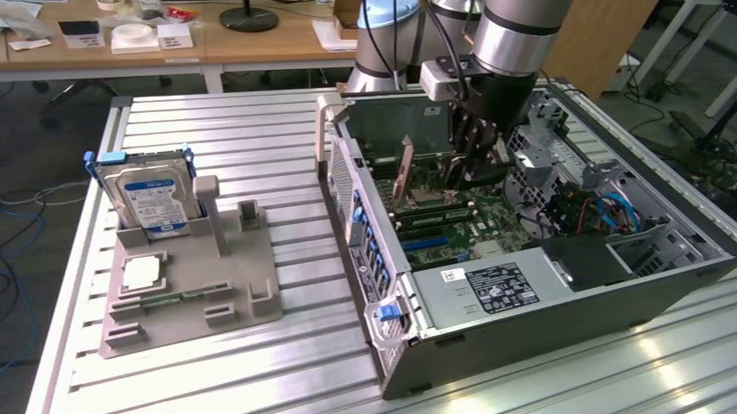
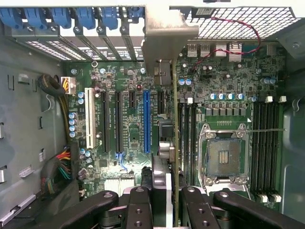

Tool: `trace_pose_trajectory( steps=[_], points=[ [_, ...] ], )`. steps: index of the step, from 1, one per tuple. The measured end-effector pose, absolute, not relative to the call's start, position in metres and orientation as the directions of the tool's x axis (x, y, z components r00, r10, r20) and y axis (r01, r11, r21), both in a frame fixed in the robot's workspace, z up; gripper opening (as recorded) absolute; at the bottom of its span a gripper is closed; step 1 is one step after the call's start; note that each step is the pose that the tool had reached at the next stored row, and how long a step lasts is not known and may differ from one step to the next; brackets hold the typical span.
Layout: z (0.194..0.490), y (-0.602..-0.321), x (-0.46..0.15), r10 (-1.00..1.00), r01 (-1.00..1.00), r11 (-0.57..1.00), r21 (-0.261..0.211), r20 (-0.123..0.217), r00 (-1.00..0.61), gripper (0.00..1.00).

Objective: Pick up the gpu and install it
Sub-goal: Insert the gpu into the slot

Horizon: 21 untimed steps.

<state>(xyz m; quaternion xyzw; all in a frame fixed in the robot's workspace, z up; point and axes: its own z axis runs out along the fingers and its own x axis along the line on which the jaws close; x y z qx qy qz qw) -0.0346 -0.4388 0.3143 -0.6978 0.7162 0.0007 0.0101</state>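
Slatted table (image 1: 230,147) holds one open case (image 1: 645,289), jaws gripping one gpu (image 2: 167,138).

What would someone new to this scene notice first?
The open computer case on the slatted metal table stands out, with the robot arm reaching down into it. Its claw grips the gpu edge-on above the green motherboard. At the exterior view's left, a blue-labelled hard drive stands upright in a grey holder.
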Motion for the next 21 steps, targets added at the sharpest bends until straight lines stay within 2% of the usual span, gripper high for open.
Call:
trace_pose_trajectory(
  steps=[9,21],
  points=[
    [0.312,-0.441,-0.035,-1.000,-1.000,0.026,-0.013,-0.016,-0.026,0.28],
    [0.290,-0.444,-0.040,-1.000,-1.000,0.026,-0.011,-0.015,-0.026,0.28]
  ],
)
